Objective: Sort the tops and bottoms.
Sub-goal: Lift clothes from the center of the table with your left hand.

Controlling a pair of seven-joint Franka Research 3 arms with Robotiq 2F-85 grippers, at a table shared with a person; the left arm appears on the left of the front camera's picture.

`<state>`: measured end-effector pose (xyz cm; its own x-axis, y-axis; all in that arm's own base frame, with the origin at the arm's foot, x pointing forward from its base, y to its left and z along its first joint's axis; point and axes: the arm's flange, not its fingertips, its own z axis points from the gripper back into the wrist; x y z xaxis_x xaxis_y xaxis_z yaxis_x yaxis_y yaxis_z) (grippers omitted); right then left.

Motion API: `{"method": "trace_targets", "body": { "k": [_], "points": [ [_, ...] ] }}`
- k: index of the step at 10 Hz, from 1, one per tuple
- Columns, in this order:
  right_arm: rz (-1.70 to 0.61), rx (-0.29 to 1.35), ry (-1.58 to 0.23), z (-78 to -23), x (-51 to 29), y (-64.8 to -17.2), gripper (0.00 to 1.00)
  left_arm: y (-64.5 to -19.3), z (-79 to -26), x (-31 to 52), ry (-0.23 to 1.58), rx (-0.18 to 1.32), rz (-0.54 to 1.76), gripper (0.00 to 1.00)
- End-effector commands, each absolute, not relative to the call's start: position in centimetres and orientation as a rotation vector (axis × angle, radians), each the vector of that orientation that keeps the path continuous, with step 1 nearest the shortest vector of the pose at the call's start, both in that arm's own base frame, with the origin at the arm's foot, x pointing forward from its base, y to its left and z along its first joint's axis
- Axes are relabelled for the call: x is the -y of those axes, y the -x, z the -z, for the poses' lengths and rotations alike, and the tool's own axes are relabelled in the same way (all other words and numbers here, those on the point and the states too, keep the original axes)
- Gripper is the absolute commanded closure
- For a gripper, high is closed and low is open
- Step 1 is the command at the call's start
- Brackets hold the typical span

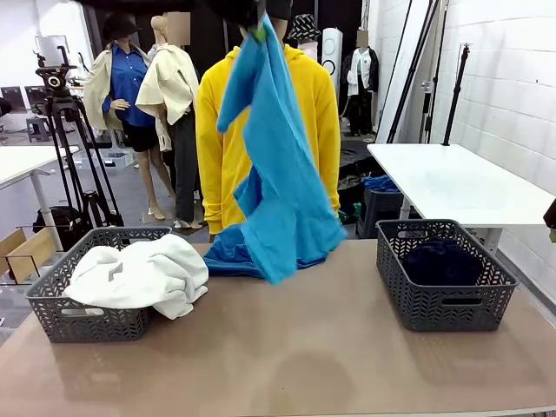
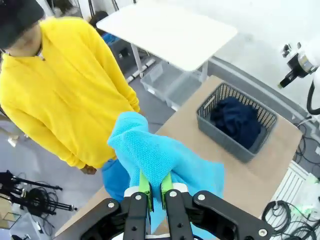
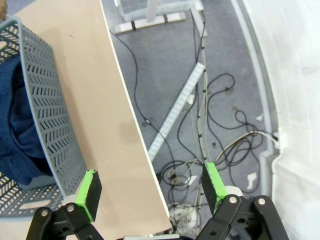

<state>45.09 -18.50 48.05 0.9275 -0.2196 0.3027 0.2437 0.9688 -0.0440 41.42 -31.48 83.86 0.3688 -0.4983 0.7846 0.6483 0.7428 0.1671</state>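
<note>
Left claw, clamped on a bright blue fabric garment, likely needed height before swinging to the 8 o'clock grey plastic basket.

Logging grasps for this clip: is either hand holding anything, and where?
The left hand pinches a bright blue garment by a bunched fold; the right hand holds nothing.

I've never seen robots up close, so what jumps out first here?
A bright blue garment dangles high over the table, pinched in the left gripper, in front of a person in a yellow hoodie. Below, a white shirt heaps over the left basket and a dark navy garment lies in the right basket.
</note>
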Motion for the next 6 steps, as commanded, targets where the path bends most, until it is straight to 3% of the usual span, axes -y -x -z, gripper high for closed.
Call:
{"method": "trace_targets", "body": {
  "k": [1,4,6],
  "points": [
    [0.227,0.295,0.092,-48.0,18.5,-45.1,0.0,-39.2,-86.8,31.4,0.227,0.927,0.731,1.0],
    [0.227,0.295,0.092,-48.0,18.5,-45.1,0.0,-34.3,-83.6,31.7,0.305,0.867,0.824,1.0],
    [0.227,0.295,0.092,-48.0,18.5,-45.1,0.0,-34.0,-81.2,31.2,0.304,0.829,0.823,1.0]
  ]
}}
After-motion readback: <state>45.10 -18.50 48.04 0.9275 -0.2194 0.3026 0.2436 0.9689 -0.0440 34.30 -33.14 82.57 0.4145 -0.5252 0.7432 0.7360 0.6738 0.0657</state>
